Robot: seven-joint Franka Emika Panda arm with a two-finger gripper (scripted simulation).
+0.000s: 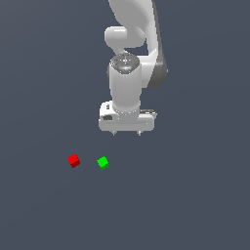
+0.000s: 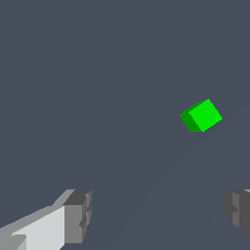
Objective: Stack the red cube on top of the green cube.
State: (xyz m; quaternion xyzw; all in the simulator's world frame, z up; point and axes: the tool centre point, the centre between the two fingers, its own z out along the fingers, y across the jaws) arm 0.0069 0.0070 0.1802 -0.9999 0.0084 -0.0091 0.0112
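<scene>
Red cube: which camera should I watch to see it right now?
The exterior view. There the red cube lies in plain sight on the floor, apart from the green cube and toward the exterior view's left of it. The wrist view shows only the green cube; the red one is out of frame.

Green cube point(image 2: 202, 115) beyond the spread, seemingly empty claw point(image 2: 156, 215).

Bare simulated scene: featureless slate-grey ground point(image 1: 195, 205), flat rendered shading.

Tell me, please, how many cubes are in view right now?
2. The red cube lies on the floor toward the exterior view's left; the green cube sits apart beside it, to its right. None seems hidden.
</scene>
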